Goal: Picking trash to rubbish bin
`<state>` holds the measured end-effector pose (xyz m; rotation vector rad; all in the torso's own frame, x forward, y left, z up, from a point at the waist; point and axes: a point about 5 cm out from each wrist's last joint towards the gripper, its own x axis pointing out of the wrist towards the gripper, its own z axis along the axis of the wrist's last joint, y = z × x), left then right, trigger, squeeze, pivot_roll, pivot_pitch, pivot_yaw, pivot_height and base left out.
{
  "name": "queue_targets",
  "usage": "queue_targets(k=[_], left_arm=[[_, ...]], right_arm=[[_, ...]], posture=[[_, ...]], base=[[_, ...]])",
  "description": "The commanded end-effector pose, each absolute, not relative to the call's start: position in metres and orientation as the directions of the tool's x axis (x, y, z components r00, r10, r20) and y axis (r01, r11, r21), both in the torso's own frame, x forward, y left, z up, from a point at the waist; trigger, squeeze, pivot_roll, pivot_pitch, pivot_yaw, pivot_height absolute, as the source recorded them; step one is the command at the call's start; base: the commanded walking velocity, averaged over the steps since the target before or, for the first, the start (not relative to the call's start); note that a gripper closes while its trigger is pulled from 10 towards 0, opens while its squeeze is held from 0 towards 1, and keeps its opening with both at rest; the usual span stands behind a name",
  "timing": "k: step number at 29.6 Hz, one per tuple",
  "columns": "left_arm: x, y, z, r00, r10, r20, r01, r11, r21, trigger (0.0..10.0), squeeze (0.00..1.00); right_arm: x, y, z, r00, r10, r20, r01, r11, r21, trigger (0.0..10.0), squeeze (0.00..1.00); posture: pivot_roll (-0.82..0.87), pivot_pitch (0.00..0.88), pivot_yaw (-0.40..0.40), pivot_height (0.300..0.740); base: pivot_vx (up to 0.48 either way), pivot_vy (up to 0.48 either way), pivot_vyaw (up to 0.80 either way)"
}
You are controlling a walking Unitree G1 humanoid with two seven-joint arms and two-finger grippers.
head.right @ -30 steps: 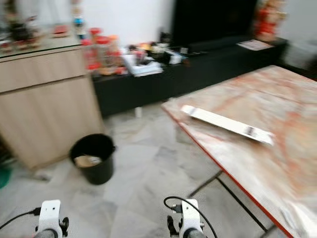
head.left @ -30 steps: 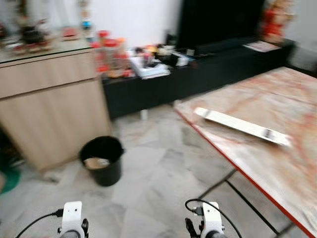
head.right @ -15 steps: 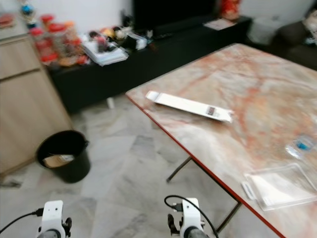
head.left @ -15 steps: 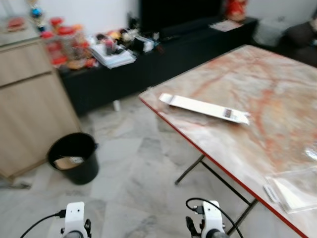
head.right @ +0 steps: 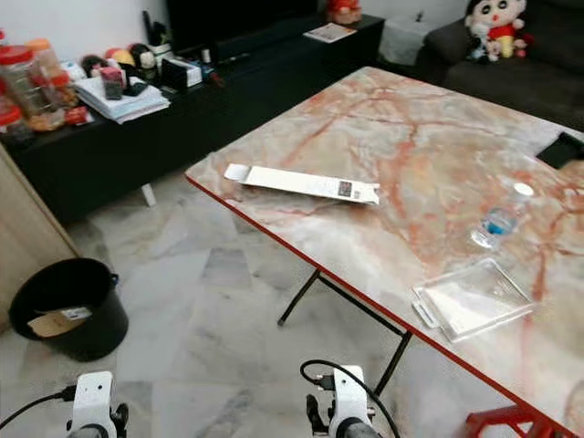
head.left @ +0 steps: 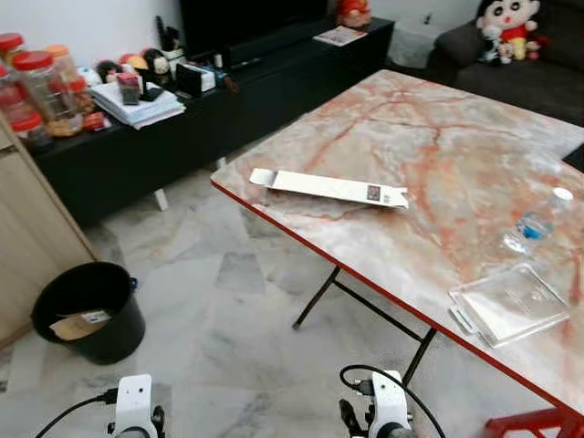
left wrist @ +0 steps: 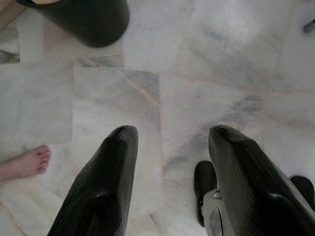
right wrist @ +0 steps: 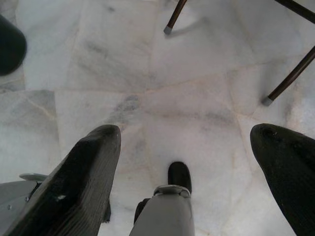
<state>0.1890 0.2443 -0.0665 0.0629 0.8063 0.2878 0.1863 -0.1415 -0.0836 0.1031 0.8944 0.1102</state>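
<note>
A black rubbish bin stands on the marble floor at my left, with a piece of cardboard in it. On the marble table lie a flattened white carton, a clear plastic tray near the front edge, and a small plastic bottle. Both arms hang low, well short of the table. My left gripper is open over bare floor, the bin just beyond it. My right gripper is wide open over the floor near the table legs.
A low black TV console with clutter runs along the back wall. A wooden cabinet stands beside the bin. A dark sofa with a plush toy is at the back right, a red stool at the near right. A person's bare foot is on the floor.
The camera has swung right: the bin has slid to the left of the picture and more of the table shows, with the tray and bottle. Both arms hang as before.
</note>
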Motion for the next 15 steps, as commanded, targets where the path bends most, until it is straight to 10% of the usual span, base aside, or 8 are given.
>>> queue_targets(k=[1, 15], left_arm=[[0.1853, 0.2457, -0.0682, 0.642, 0.287, -0.711, -0.247, 0.955, 0.162, 10.0, 0.00], [0.1839, 0.2487, -0.0683, 0.635, 0.290, -0.716, -0.239, 0.955, 0.176, 10.0, 0.00]], right_arm=[[0.1857, -0.1410, -0.0839, 0.618, 0.138, -0.774, -0.051, 0.989, 0.137, 10.0, 0.00], [0.1855, -0.1407, -0.0843, 0.614, 0.125, -0.779, -0.041, 0.991, 0.126, 10.0, 0.00]], posture=[[0.05, 0.029, -0.034, 0.740], [0.06, 0.031, -0.027, 0.740]], base=[[0.000, 0.000, -0.77], [0.000, 0.170, -0.77]])
